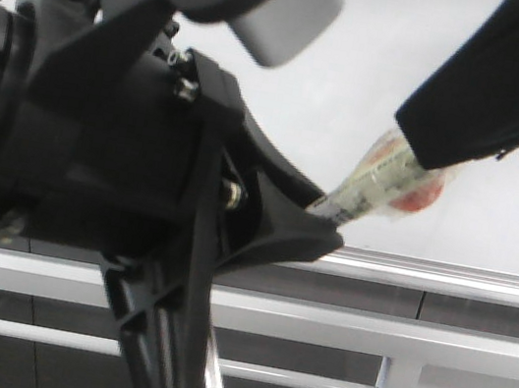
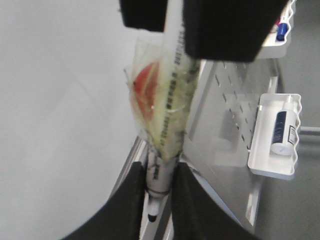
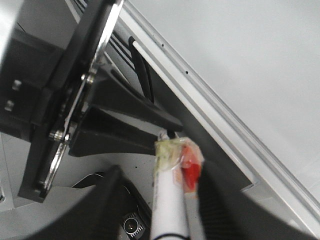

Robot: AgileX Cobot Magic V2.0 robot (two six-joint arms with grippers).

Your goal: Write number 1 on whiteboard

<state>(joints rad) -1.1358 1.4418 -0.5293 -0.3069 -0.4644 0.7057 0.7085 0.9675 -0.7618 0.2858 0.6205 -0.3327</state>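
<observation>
Front view: both arms meet at the marker (image 1: 381, 180), low before the whiteboard (image 1: 381, 65).
Left gripper (image 2: 159, 200) fingers: pinching the marker's tip end.
Right gripper (image 3: 165, 210) fingers: pinching its taped barrel.
Progress: no number 1 visible on the board; writing apparently all remains.

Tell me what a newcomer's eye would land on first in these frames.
Probably the marker wrapped in crinkled tape with a red patch, gripped at both ends: the left gripper pinches its tip end, the right gripper holds the other. Behind it the whiteboard looks blank, with no stroke visible above its silver rail.
</observation>
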